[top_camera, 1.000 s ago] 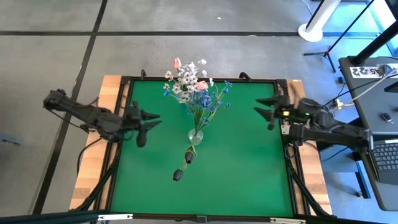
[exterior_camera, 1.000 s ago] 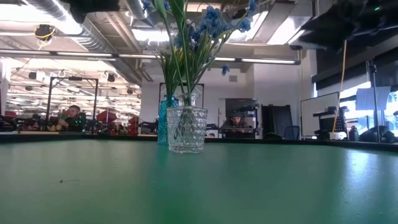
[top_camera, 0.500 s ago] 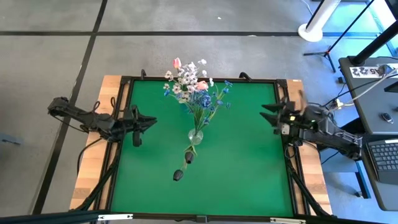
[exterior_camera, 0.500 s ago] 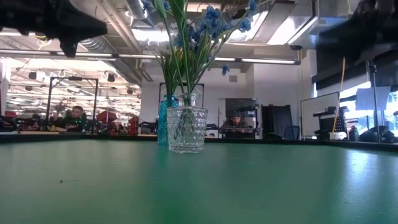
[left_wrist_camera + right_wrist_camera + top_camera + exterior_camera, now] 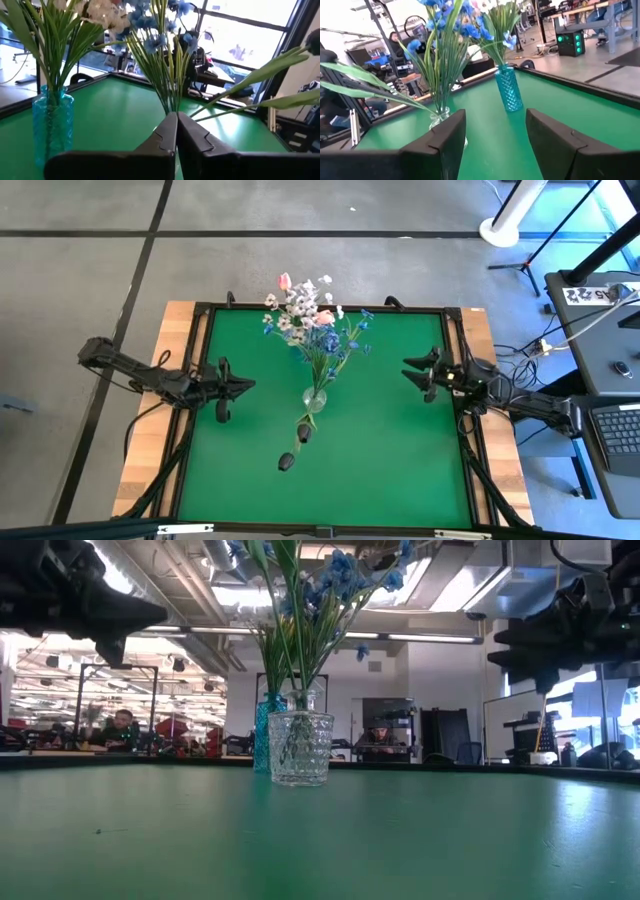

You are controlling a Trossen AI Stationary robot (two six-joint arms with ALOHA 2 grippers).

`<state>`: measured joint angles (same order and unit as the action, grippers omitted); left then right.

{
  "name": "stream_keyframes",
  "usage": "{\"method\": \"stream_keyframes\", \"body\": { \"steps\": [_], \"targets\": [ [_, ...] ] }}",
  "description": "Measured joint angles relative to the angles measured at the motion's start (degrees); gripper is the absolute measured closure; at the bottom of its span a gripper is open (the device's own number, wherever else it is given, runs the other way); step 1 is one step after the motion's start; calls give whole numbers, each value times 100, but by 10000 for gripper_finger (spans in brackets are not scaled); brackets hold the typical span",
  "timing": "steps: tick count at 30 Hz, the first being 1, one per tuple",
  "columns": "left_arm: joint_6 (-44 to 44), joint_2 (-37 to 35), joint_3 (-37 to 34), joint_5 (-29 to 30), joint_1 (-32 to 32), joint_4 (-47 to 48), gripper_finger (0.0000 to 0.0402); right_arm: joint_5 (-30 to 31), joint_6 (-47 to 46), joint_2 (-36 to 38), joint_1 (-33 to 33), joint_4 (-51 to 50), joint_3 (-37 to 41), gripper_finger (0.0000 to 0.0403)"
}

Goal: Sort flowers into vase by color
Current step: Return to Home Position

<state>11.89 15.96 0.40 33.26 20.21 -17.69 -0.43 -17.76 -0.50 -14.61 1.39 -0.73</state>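
Note:
A clear glass vase (image 5: 314,398) (image 5: 300,748) stands mid-table and holds blue blossom sprays (image 5: 327,343) (image 5: 445,30). Beside it a teal vase (image 5: 267,730) (image 5: 50,125) (image 5: 509,90) holds white blossom clusters (image 5: 294,312) (image 5: 102,12). Pink tulip buds (image 5: 285,280) show above the bunch. My left gripper (image 5: 243,384) (image 5: 176,115) hovers shut to the left of the vases. My right gripper (image 5: 408,368) (image 5: 495,112) hovers open to their right. Both point toward the vases and hold nothing.
Two dark tulip blooms lean out of the clear vase, above the green mat (image 5: 390,460), toward the near edge. A black frame (image 5: 455,340) rims the mat. People sit at desks in the room behind the table.
Both grippers have come down, as the low view shows. The left one drew back a little toward the table's left edge. The right one pulled back, then reached toward the vases again. The vases and flowers have not moved.

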Motion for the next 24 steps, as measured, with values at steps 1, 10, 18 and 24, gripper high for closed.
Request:
{"method": "stream_keyframes", "body": {
  "steps": [1,10,18,24],
  "targets": [
    [-3,1,0,-6,0,25,400,-19,-5,-4,0,-5,0,198],
    [17,3,0,44,0,62,400,-63,35,3,-2,-9,11,198],
    [703,3,0,17,7,144,399,-119,396,4,-1,-30,-42,211],
    [550,3,7,15,7,50,399,255,936,14,-2,-662,-643,315]
  ]
}}
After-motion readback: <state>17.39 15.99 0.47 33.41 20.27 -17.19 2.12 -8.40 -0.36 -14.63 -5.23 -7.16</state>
